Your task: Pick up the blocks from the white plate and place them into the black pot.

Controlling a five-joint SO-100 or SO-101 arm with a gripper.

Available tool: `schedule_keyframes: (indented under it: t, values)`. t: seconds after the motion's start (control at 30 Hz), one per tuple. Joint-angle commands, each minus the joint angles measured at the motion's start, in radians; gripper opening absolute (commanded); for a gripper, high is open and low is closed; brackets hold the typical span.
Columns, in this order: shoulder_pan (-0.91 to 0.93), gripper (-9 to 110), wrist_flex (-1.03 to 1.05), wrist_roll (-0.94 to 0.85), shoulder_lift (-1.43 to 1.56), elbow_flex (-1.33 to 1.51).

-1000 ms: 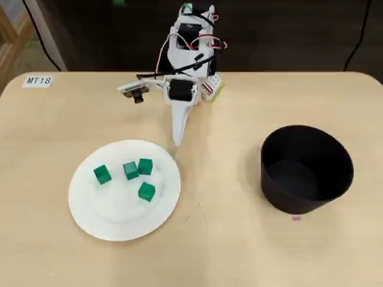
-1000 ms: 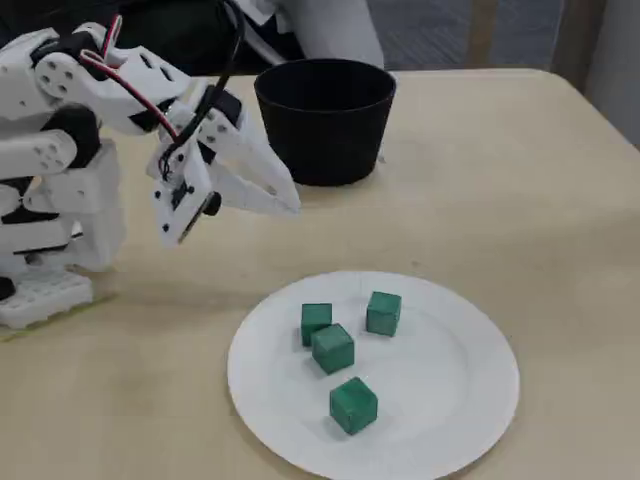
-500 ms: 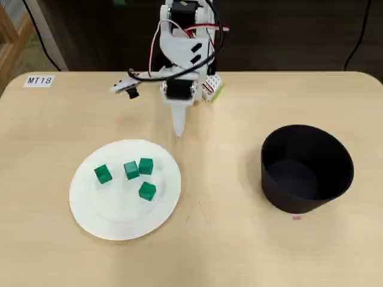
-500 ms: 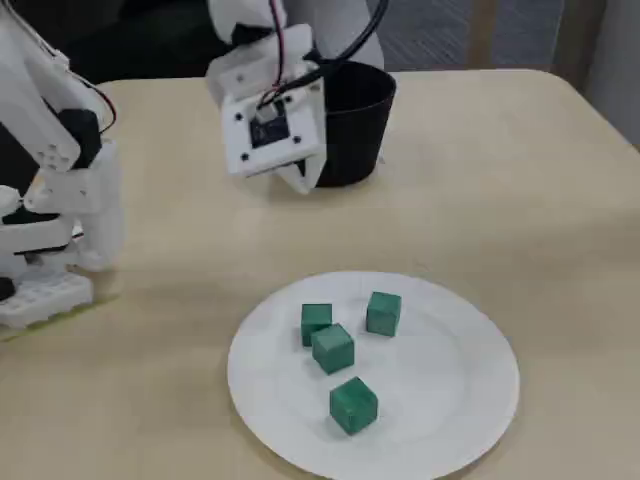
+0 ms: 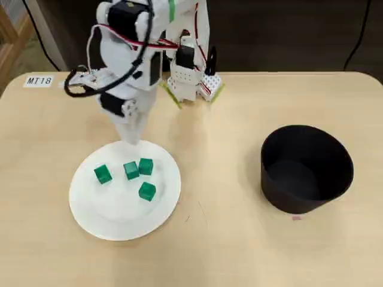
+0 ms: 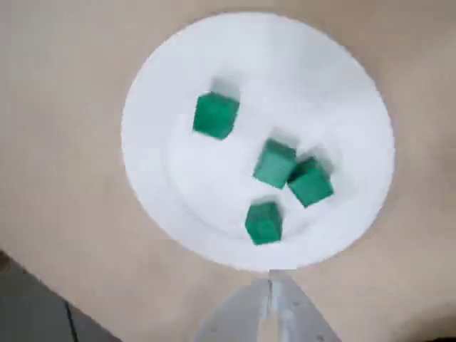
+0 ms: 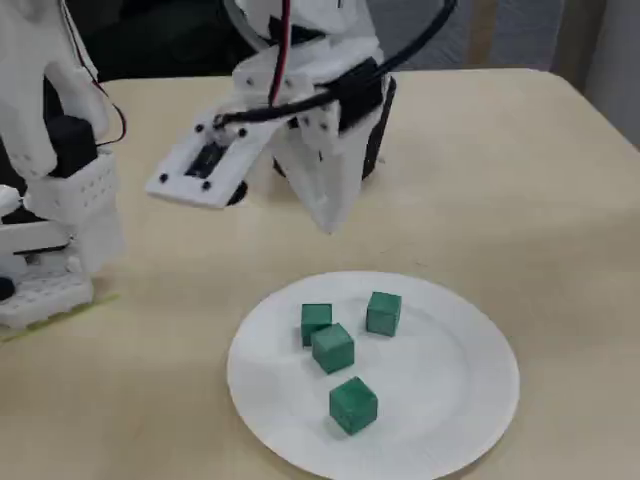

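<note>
Four green blocks lie on the white plate point(image 5: 114, 215): one at the left point(image 5: 103, 174), two touching in the middle point(image 5: 131, 170) point(image 5: 145, 166), one nearer the front point(image 5: 146, 191). They also show in the wrist view point(image 6: 215, 115) point(image 6: 274, 163) point(image 6: 310, 182) point(image 6: 263, 222) and the fixed view point(image 7: 316, 322) point(image 7: 333, 347) point(image 7: 383, 312) point(image 7: 353, 404). My gripper point(image 5: 130, 139) hangs above the plate's far rim, shut and empty, its tips point(image 6: 271, 283) meeting in the wrist view; it points down in the fixed view point(image 7: 327, 222). The black pot point(image 5: 305, 167) stands empty at the right.
The arm's white base point(image 5: 188, 78) stands at the table's back edge. A label reading MT18 point(image 5: 39, 81) lies at the back left. In the fixed view the pot point(image 7: 380, 125) is mostly hidden behind the arm. Bare table lies between plate and pot.
</note>
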Motion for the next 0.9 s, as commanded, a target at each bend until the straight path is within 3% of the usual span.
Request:
schedule_keyframes:
  t: [0.0,0.37,0.53,0.87]
  values:
    - [0.052,-2,0.026,0.087,-0.012,-0.040]
    - [0.123,-2,0.005,0.230,-0.169,-0.057]
    - [0.121,20,0.005,0.184,-0.256,-0.094]
    - [0.114,28,-0.002,0.100,-0.397,-0.190]
